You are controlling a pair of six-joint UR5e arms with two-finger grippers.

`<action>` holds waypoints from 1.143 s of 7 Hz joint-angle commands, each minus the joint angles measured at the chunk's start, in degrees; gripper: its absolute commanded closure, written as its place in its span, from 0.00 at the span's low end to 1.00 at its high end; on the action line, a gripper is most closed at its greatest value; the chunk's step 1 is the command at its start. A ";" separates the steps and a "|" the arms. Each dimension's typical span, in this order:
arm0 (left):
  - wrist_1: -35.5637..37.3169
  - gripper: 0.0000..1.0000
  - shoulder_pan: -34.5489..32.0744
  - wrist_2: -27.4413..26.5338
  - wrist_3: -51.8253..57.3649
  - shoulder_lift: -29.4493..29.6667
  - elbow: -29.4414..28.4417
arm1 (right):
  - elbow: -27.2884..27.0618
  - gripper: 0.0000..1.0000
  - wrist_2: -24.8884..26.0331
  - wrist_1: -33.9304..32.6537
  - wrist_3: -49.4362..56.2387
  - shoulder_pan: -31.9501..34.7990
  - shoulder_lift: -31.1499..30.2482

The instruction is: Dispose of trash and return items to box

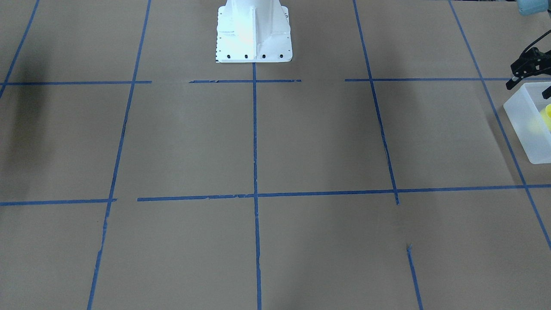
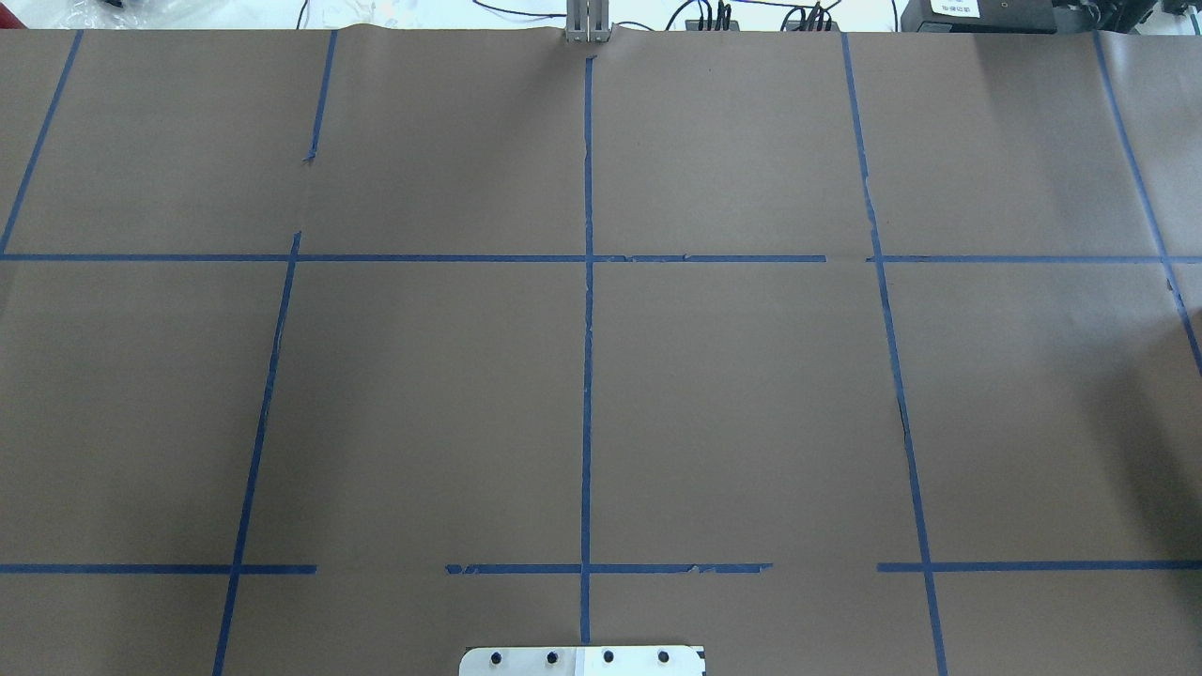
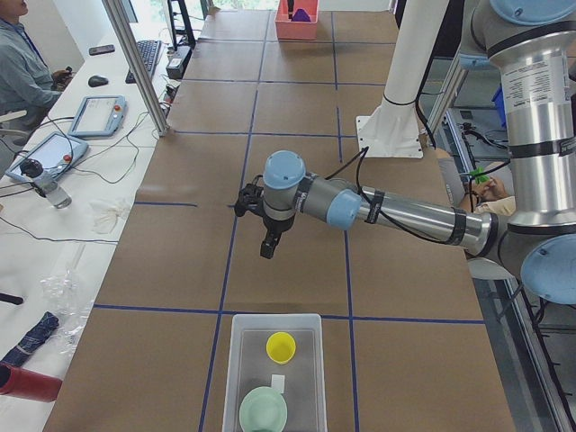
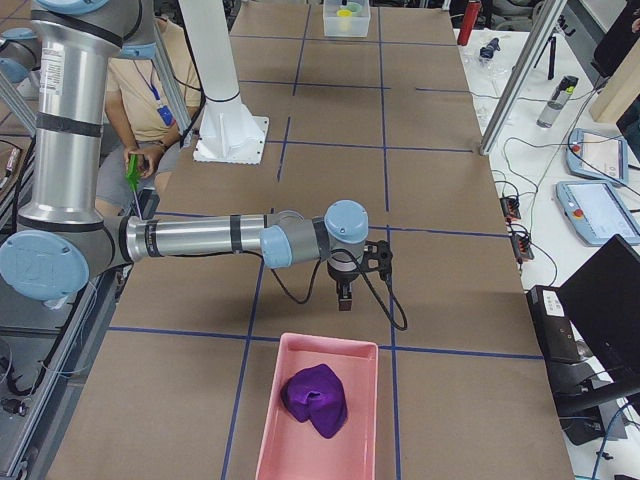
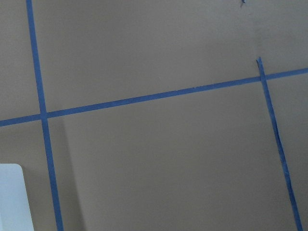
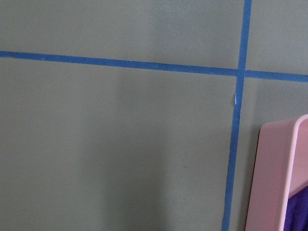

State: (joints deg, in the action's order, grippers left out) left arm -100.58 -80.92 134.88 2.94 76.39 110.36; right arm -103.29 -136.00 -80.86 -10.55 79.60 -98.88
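The frosted white box [image 3: 274, 335] stands at the table's left end. The yellow cup [image 3: 281, 346] sits upright inside it, next to a pale green bowl [image 3: 263, 409]. The front view shows the box [image 1: 523, 129] and the cup [image 1: 548, 113] at its right edge. My left gripper [image 1: 528, 87] hangs beside the box with its fingers apart and empty. It also shows in the left side view [image 3: 267, 245]. A box corner [image 5: 12, 199] shows in the left wrist view. My right gripper [image 4: 343, 296] hovers by the pink bin [image 4: 300, 360]; it is open and empty.
The pink bin holds a crumpled purple wad [image 4: 315, 398]; its rim [image 6: 274, 178] shows in the right wrist view. The white robot base [image 1: 253, 32] stands mid-table. Blue tape lines grid the brown paper. A person [image 4: 150, 90] sits behind the robot.
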 commanded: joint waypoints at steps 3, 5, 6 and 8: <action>-11.73 0.00 -1.79 -0.76 4.35 0.60 -9.03 | -2.53 0.00 -4.25 -9.35 0.36 -2.52 4.90; -11.04 0.00 -1.79 -0.59 4.70 0.87 -7.28 | -2.44 0.00 -4.01 -10.10 0.53 -2.96 6.24; -10.95 0.00 -2.40 -0.06 4.79 1.39 -6.83 | -2.87 0.00 -3.84 -10.10 1.58 -2.18 5.80; -8.77 0.00 -4.16 5.64 4.79 1.83 -5.87 | -3.06 0.00 -2.27 -10.10 2.46 -1.56 5.98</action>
State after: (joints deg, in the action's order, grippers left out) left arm -110.79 -84.43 137.96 7.72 77.90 103.67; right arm -106.33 -139.36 -90.94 -8.56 77.66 -92.97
